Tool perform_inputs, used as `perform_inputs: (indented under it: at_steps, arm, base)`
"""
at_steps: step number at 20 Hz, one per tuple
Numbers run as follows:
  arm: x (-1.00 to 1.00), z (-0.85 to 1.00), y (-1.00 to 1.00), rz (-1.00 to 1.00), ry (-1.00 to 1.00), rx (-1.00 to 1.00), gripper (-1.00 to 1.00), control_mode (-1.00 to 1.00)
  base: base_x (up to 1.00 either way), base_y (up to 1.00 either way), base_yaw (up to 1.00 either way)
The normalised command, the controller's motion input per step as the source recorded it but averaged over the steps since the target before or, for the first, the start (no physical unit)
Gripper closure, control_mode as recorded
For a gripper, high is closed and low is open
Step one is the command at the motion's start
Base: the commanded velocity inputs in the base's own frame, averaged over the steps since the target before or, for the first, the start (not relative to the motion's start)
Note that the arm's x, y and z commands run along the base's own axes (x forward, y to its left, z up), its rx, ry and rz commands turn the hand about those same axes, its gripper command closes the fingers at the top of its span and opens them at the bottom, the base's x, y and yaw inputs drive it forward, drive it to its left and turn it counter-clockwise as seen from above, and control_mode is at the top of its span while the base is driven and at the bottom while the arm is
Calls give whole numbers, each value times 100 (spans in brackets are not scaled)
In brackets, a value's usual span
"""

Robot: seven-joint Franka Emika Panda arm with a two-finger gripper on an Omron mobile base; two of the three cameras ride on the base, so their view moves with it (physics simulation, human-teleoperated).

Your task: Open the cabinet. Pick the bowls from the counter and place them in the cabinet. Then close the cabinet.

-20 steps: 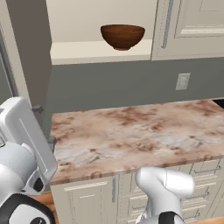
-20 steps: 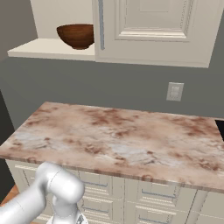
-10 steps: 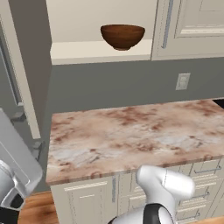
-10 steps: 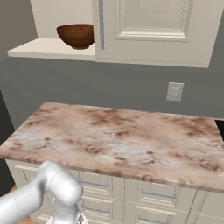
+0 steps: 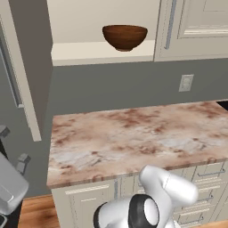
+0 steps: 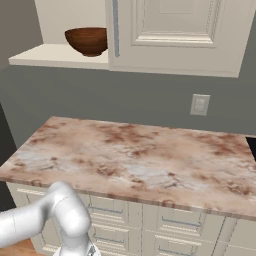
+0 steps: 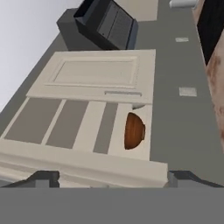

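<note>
- Reddish-brown wooden bowl (image 5: 124, 36) sits upright on the beige shelf of the cabinet (image 5: 102, 52), near the shelf's front edge and just beside the closed right door (image 6: 172, 35); judging by the task, it is already put away.
- Left door (image 5: 22, 71) stands swung out, its edge toward the left base camera, which leaves the shelf reachable.
- Counter (image 5: 133, 138) shows bare marbled stone in both base views; no grey-green bowl can be made out on it.
- Gripper (image 7: 111, 177) is spread wide with nothing between its fingertips (image 7: 43, 177); the hand camera is rolled sideways and looks at the cabinet from well apart, with the open door's edge close in front of the tips.
- My reading: the arm is low and to the left, probably lining up on that door to shut it.
- Shelf's left part and the door's handle are cut off or hard to see.
</note>
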Motion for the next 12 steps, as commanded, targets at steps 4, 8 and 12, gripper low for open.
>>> perform_inputs:
  at_steps: [4, 8, 12]
  arm:
    - [9, -12, 1, -7, -1, 9, -100, -100]
    - [18, -9, 0, -4, 0, 8, -100, -100]
    - [30, -11, 1, 0, 0, 2, -100, -100]
  base:
    - [0, 0, 0]
    - [0, 0, 0]
    - [0, 0, 0]
